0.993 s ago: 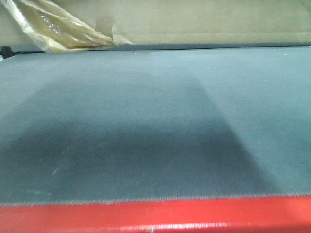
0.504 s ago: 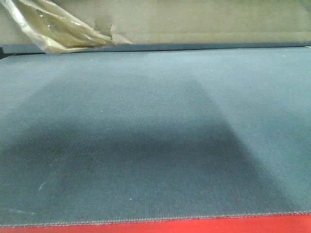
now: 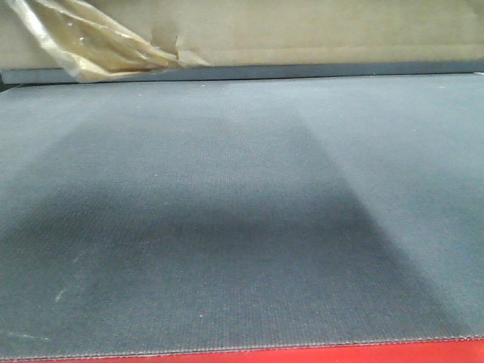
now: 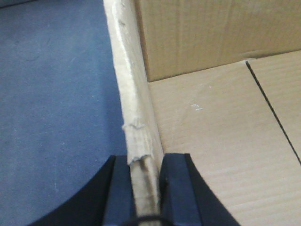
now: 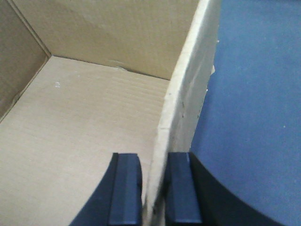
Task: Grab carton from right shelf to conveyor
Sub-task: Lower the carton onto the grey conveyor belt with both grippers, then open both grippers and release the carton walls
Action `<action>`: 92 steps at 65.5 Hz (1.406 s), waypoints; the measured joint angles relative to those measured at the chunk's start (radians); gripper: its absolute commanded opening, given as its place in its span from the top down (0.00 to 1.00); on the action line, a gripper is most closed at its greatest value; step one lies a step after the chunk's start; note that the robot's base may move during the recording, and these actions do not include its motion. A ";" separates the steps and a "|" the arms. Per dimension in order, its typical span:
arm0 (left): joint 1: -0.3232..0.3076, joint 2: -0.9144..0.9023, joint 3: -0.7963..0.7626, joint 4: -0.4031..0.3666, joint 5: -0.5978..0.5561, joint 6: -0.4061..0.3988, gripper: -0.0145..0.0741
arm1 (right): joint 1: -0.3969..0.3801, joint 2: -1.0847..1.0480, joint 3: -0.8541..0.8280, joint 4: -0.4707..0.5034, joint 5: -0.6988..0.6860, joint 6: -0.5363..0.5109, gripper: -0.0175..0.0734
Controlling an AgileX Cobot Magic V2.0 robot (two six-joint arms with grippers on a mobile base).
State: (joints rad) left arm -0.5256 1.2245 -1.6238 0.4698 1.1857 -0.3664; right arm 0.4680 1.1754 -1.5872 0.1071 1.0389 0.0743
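Note:
The brown carton (image 3: 318, 30) is held open-topped in the air above the dark grey conveyor belt (image 3: 242, 212) in the front view. My left gripper (image 4: 145, 161) is shut on the carton's left wall (image 4: 129, 84), whose top edge is frayed. My right gripper (image 5: 154, 161) is shut on the carton's right wall (image 5: 188, 94), one finger inside and one outside. The carton's bare inner floor (image 5: 84, 132) shows in both wrist views. The belt lies under and beside the carton (image 4: 56, 94).
Loose yellowish tape (image 3: 91, 45) hangs off the carton's near left corner. A red edge strip (image 3: 340, 354) runs along the belt's near side. Belt surface extends to the right of the carton (image 5: 258, 94).
In the front view the red strip has slid down and nearly out of frame, and the carton's lower edge sits slightly higher; more belt fills the view.

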 measured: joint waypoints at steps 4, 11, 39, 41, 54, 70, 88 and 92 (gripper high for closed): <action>0.000 0.000 0.000 0.005 -0.013 0.000 0.85 | 0.000 0.000 0.000 0.000 -0.014 0.000 0.89; 0.000 0.000 0.000 0.002 -0.036 0.000 0.85 | 0.000 0.001 0.000 0.000 -0.031 -0.002 0.89; 0.262 0.025 0.264 -0.228 -0.347 0.041 0.84 | 0.000 0.246 0.000 0.000 -0.167 -0.004 0.89; 0.273 0.037 0.293 -0.231 -0.375 0.041 0.84 | 0.000 0.268 0.000 -0.004 -0.179 -0.006 0.89; 0.294 0.117 0.386 -0.226 -0.488 0.041 0.84 | 0.000 0.406 0.000 -0.029 -0.215 -0.008 0.89; 0.297 0.168 0.395 -0.208 -0.513 0.042 0.61 | 0.000 0.477 0.000 -0.036 -0.223 -0.010 0.49; 0.297 0.168 0.316 -0.204 -0.464 0.049 0.22 | -0.004 0.435 0.000 -0.037 -0.240 -0.010 0.20; 0.297 0.168 0.277 -0.204 -0.424 0.049 0.27 | -0.006 0.409 0.000 -0.037 -0.242 -0.010 0.22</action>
State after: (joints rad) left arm -0.2282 1.3925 -1.3469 0.2657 0.7613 -0.3179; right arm 0.4621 1.5849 -1.5872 0.0697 0.7970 0.0639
